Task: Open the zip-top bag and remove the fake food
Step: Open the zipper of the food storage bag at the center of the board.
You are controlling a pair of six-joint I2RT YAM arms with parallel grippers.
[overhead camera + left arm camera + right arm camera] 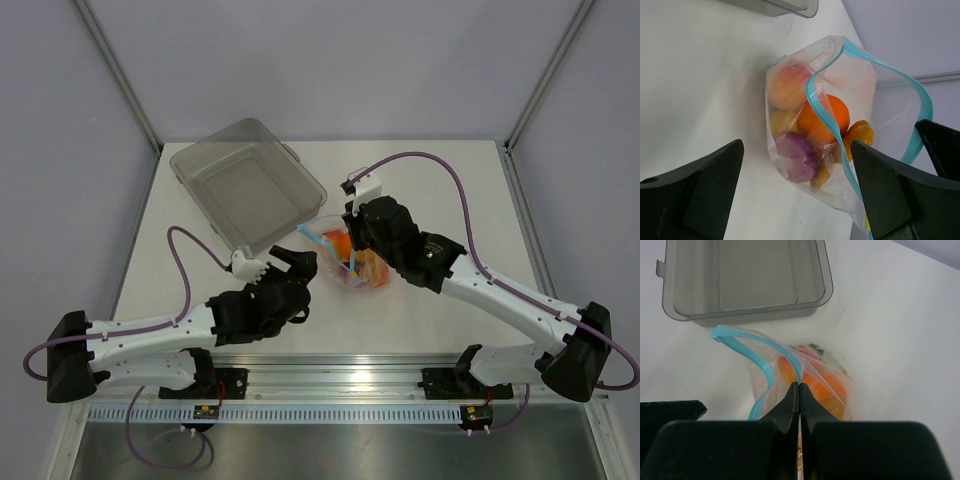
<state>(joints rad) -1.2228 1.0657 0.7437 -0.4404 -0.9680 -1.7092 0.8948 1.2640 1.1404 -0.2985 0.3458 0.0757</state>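
Note:
The zip-top bag (pixel 338 248) lies mid-table with its light-blue zip strip (pixel 875 62) parted into an open loop. Inside it is the fake food: an orange piece (pixel 826 120), a purple one (pixel 797 156), a peach one (pixel 787 86) and a yellow-orange one (pixel 861 136). My right gripper (pixel 800 386) is shut on one side of the zip strip (pixel 785 352) and holds that edge up. My left gripper (pixel 796 192) is open wide, and nothing is between its fingers (pixel 895 190). In the top view the left gripper (pixel 298 263) is just left of the bag.
A rigid clear rectangular tub (pixel 245 185) stands behind and left of the bag, close to it; it also shows in the right wrist view (pixel 745 280). The table's white surface (pixel 450 200) extends to the right, with frame posts at the back corners.

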